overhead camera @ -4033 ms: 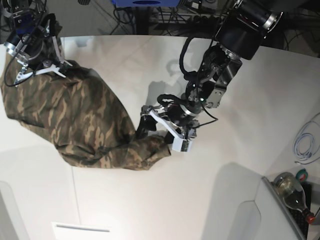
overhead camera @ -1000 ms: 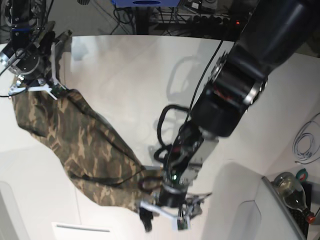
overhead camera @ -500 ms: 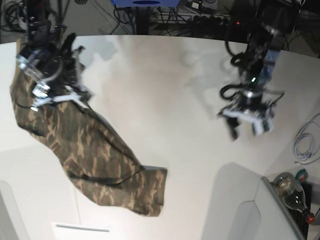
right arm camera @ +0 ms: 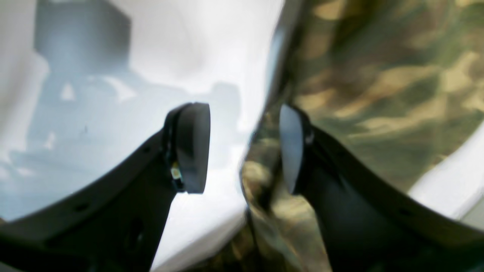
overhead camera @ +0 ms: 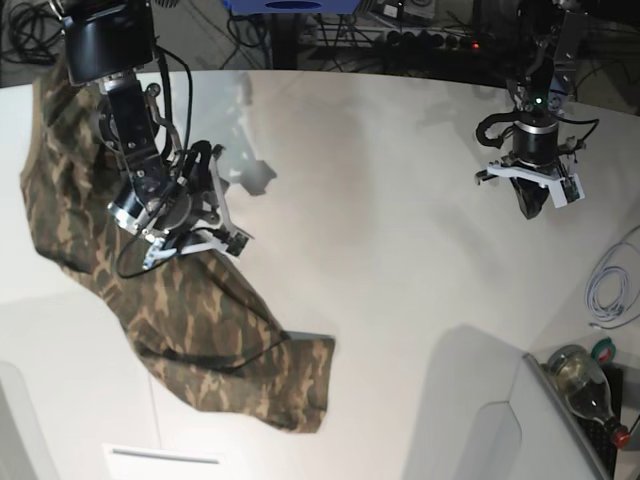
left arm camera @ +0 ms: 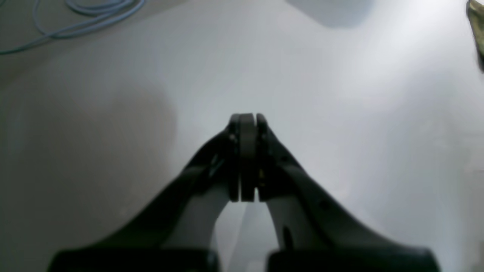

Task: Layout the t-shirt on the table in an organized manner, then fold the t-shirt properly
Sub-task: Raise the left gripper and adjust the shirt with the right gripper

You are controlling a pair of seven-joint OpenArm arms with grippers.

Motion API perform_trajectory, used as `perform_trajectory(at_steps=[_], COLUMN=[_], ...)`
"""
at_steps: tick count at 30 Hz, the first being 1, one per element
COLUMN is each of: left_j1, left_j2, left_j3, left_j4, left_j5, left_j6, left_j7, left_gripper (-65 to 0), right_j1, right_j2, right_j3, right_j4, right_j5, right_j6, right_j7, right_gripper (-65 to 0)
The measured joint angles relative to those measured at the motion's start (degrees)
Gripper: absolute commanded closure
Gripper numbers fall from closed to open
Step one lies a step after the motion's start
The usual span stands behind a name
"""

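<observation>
The camouflage t-shirt [overhead camera: 170,310] lies crumpled in a long diagonal band on the left half of the white table [overhead camera: 390,260], from the far left corner to a squared hem near the front. My right gripper [overhead camera: 195,245] hovers low over its middle. In the right wrist view the right gripper [right arm camera: 242,149] is open, and a t-shirt [right arm camera: 370,83] edge runs between the fingers, close to the right pad [right arm camera: 289,151]. My left gripper [overhead camera: 528,205] hangs over bare table at the far right, shut on nothing [left arm camera: 247,121]. A scrap of t-shirt [left arm camera: 477,22] shows far off.
A coiled pale-blue cable [overhead camera: 610,280] lies on the table near its right edge, also in the left wrist view as the cable [left arm camera: 75,15]. A glass bottle [overhead camera: 585,385] and a grey bin [overhead camera: 500,430] stand at the front right. The table's curved far edge [overhead camera: 400,78] borders dark clutter.
My left gripper let go of the shirt's front hem, swung up to the far right and shut. My right gripper opened and dropped from the shirt's far corner toward its middle.
</observation>
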Motion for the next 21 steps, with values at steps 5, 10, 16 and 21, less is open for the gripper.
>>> perform_trajectory(at_steps=[5, 10, 16, 21], left_j1=[0.13, 0.02, -0.26, -0.26], left_j2=[0.11, 0.13, 0.11, 0.13], left_j3=[0.07, 0.07, 0.07, 0.09], left_j4=[-0.15, -0.15, -0.15, -0.15], left_j5=[0.0, 0.0, 0.0, 0.0], left_j6=[0.09, -0.02, 0.0, -0.04], left_j7=[-0.02, 0.0, 0.0, 0.02], left_gripper=[0.0, 0.0, 0.0, 0.0], right_j1=[1.36, 2.23, 5.01, 4.98], right_j2=[-0.28, 0.13, 0.74, 0.76], right_j3=[1.68, 8.17, 12.7, 12.85], right_j4=[-5.62, -6.47, -10.67, -10.95], right_j5=[0.17, -0.37, -0.31, -0.52], right_j6=[0.0, -0.02, -0.02, -0.02], right_j7=[2.73, 4.48, 5.18, 4.98], right_gripper=[-27.6, -27.9, -27.9, -27.9])
